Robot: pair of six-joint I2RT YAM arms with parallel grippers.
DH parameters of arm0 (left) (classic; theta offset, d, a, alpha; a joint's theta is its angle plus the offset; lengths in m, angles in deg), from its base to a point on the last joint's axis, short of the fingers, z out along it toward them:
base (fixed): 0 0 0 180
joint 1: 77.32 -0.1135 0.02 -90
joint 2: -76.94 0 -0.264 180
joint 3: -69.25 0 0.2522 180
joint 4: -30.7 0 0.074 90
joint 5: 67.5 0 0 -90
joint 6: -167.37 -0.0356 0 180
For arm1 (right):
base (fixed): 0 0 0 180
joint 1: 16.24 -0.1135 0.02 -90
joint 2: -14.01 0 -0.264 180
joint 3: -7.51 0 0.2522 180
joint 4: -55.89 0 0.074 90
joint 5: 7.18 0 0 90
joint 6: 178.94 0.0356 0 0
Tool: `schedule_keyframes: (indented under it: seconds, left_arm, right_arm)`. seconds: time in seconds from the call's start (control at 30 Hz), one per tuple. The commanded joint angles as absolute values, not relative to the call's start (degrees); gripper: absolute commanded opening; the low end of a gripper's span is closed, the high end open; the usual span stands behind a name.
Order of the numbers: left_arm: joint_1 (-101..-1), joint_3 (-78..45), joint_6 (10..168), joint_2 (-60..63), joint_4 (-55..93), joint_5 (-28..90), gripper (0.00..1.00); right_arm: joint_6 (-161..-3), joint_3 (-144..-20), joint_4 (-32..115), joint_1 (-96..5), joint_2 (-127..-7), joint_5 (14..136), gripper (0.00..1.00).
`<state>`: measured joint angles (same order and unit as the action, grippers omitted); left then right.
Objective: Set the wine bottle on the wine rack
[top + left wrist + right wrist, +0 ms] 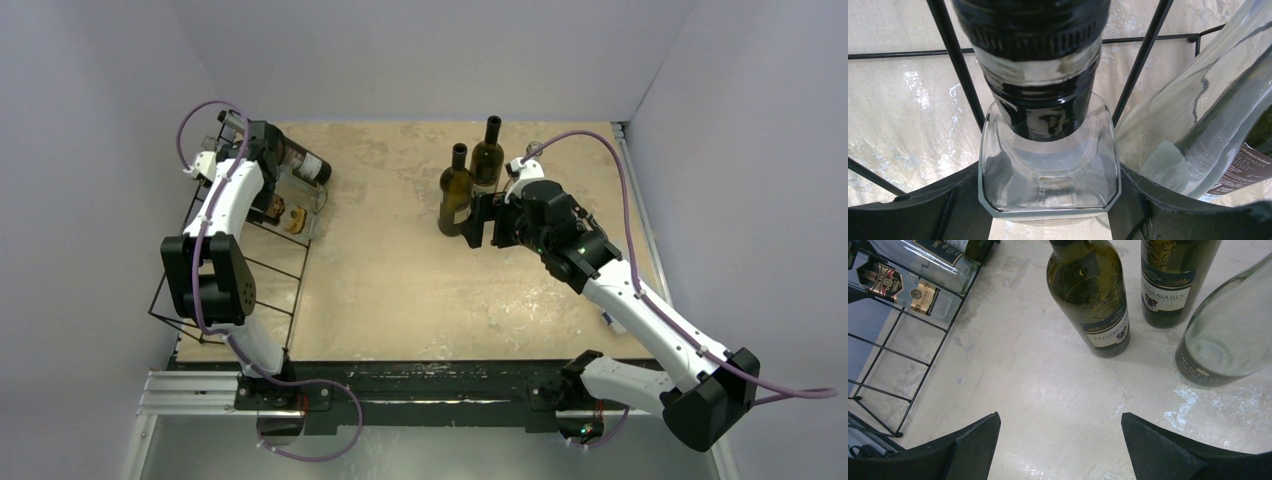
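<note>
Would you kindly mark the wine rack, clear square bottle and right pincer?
wine rack point(959, 65), left wrist view, black rod.
clear square bottle point(1048, 172), left wrist view, shoulder.
right pincer point(1060, 420), right wrist view, between fingertips.

Even, soft overhead light, faint shadows. Glare patches whiten the tabletop point(1058, 390); bright reflections streak the clear bottle point(1048, 170), its cap blurred.
</note>
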<state>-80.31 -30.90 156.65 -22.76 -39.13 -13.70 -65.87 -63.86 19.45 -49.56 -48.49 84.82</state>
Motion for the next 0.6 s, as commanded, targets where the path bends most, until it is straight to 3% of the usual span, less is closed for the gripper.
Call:
schedule_keyframes:
  seconds: [0.0, 0.23, 0.57]
  left_arm:
    - [-80.7, -33.0, 155.0, -22.4, -38.1, -14.1, 0.71]
    - [-80.7, -33.2, 154.4, -22.0, -38.4, -14.3, 0.82]
    - [-80.8, -32.5, 153.5, -19.8, -38.8, -13.3, 0.87]
  right_arm:
    - [-66.5, -63.8, 21.0, -49.4, -48.0, 84.7, 0.95]
    - [-66.5, -63.6, 21.1, -49.4, -47.6, 84.8, 0.95]
    - [-66.4, -63.6, 21.3, -49.4, -47.4, 84.6, 0.96]
